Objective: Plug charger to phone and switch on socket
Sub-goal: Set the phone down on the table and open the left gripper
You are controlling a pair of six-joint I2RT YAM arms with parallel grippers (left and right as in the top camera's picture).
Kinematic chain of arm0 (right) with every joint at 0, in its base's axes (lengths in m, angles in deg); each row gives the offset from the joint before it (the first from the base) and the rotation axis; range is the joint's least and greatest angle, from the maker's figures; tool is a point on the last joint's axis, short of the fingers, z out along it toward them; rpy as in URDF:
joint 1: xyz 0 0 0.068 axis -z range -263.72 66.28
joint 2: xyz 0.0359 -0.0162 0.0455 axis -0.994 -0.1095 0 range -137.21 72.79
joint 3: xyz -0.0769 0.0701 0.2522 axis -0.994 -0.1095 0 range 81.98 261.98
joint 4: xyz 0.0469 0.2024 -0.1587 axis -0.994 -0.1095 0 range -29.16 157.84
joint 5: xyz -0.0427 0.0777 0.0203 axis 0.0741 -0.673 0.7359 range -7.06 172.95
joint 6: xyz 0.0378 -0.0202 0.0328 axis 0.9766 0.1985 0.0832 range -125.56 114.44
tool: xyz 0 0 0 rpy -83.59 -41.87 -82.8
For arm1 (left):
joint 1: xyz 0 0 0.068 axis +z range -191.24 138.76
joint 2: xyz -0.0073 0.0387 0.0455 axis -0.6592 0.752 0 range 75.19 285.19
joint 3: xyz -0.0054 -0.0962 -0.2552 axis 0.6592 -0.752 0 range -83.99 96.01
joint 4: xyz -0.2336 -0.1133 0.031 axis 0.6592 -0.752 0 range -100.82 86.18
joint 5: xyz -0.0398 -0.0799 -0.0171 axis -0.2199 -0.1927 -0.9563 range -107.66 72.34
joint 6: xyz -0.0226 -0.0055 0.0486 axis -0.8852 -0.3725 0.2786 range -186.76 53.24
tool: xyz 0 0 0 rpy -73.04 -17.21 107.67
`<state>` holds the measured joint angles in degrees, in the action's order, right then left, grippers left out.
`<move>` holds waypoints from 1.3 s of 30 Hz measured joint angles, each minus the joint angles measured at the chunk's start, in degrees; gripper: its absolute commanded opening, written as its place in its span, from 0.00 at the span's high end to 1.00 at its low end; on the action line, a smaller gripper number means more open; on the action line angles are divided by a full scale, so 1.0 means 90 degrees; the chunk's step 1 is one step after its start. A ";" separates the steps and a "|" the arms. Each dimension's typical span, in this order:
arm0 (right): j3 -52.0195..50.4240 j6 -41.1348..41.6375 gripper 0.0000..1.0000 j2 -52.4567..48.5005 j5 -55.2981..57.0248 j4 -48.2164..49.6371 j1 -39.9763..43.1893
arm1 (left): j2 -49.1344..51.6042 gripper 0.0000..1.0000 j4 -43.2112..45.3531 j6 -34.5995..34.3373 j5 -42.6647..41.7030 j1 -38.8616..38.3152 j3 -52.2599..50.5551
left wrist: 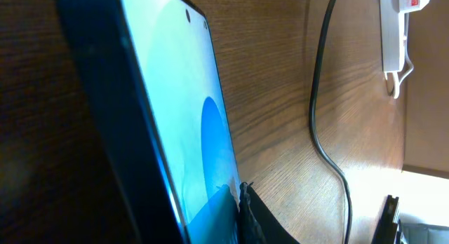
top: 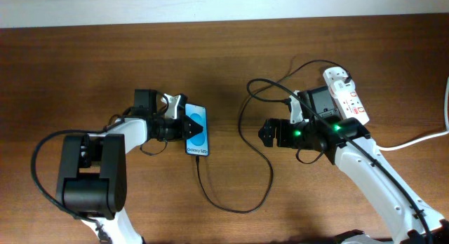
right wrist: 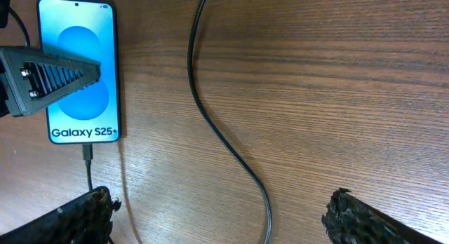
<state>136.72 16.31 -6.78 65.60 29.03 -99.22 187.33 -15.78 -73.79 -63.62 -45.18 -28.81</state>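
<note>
One wooden table (top: 84,62), with the phone (top: 197,132) held a little above it and screen up just off its centre toward 9 o'clock.

At the table's 2 o'clock lies the socket (top: 345,95), partly under the right arm. The left gripper (top: 188,123) sits at the phone's 9 o'clock with one black finger (right wrist: 49,79) laid across the blue screen; its fingers pinch the phone. The right gripper (top: 264,132) hovers at the phone's 3 o'clock, fingers (right wrist: 77,219) spread wide and holding nothing. The charger (right wrist: 190,62) loops over the wood between them, its connector (right wrist: 88,153) meeting the phone's 6 o'clock edge.
</note>
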 measured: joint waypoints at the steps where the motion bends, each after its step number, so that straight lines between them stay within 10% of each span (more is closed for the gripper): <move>1: 0.0000 -0.0002 0.02 0.0000 -0.0002 0.0000 0.0000 | 0.0007 0.75 0.0000 0.0019 0.0000 0.0000 0.0000; 11: 0.0000 -0.0005 0.02 0.0000 -0.0002 0.0000 0.0000 | -0.0010 0.31 0.0036 0.0165 -0.0359 -0.0010 0.0022; 17: 0.0000 -0.0005 0.02 0.0000 0.0000 0.0000 0.0000 | -0.0061 0.24 0.0041 0.0134 -0.0444 -0.0029 0.0034; 23: 0.0000 -0.0002 0.02 0.0000 0.0000 0.0002 0.0000 | -0.0075 0.64 0.0165 0.0000 -0.0061 -0.0236 0.0036; 29: 0.0000 0.0000 0.02 0.0000 0.0000 0.0000 0.0000 | 0.0032 0.78 0.0374 -0.0134 0.0206 -0.0648 0.0015; 39: 0.0000 -0.0005 0.02 0.0000 -0.0002 0.0000 0.0000 | 0.0039 0.30 0.0950 -0.1144 0.0015 -0.0733 0.0027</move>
<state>136.72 16.27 -6.78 65.58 29.03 -99.22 187.68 -7.24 -84.08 -63.48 -51.78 -28.57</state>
